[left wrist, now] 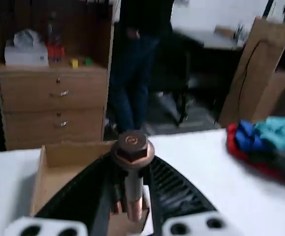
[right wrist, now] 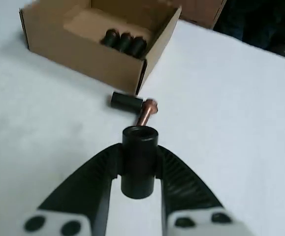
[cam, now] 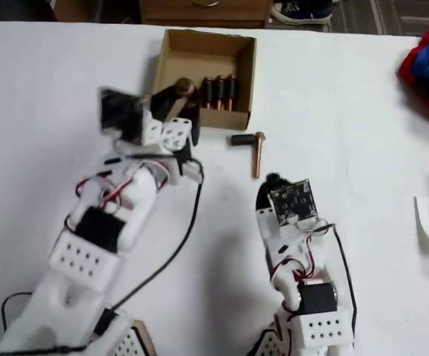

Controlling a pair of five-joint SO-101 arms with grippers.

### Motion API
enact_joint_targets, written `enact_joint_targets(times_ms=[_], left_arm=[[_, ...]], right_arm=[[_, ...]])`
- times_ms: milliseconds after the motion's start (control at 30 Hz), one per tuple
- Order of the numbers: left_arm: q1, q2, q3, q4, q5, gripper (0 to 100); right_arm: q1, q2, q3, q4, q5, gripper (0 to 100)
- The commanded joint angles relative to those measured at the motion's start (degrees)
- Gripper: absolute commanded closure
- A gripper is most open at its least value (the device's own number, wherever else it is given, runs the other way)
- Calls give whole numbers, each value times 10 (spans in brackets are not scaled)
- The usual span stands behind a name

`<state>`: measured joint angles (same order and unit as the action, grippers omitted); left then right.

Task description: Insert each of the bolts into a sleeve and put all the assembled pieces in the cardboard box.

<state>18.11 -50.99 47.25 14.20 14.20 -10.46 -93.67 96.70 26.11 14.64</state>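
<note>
A cardboard box (cam: 225, 117) is seen at the far middle of the white table (cam: 347, 111). Three finished pieces (cam: 219, 92) are laid side by side inside it, close to its right wall. Each one is a bolt pushed into a black sleeve.

The left gripper (cam: 178, 100) is held over the near left corner of the box. It is closed tight on a held bolt (left wrist: 132, 147), which is copper in colour. This bolt is kept upright, with its head on top. The black fingers (left wrist: 169, 189) are pressed on the stem just under the head, so the gap between them is narrow.

The right gripper (right wrist: 139, 164) is found nearer than the box and a bit to the right, well apart from the left gripper. It is clamped on a held sleeve (right wrist: 140, 147), which is black. This sleeve is kept upright too, and its round hole is pointed up.

A loose sleeve (cam: 241, 139) is laid flat on the table, just beside the near right corner of the box. A loose bolt (cam: 258, 159) is laid right next to it. The bolt's head is by the sleeve's right end, and its stem is pointed to the near side. Both are placed between the box and the right gripper.

A heap of red and blue cloth (cam: 425, 55) is seen at the far right edge of the table.
</note>
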Motion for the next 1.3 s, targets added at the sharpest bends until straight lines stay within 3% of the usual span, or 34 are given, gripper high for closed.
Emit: enact_joint_targets(times_ms=[0, 200, 433, 700, 967, 1267], left_arm=[[41, -28, 0, -30, 45, 974], [93, -28, -4, -31, 80, 974], [92, -28, -38, -30, 84, 974], [94, -2, -39, -31, 81, 973], [98, 62, -41, -33, 33, 973], [98, 100, -41, -80, 33, 973]], right_arm=[[-3, 10, 6, -138, -5, 974], [-3, 145, 6, -359, -7, 974], [-19, 311, -1, -574, -124, 974], [-87, 393, -4, -578, -131, 975], [-90, 403, -4, -593, -135, 975], [-90, 403, -4, -604, -135, 975]])
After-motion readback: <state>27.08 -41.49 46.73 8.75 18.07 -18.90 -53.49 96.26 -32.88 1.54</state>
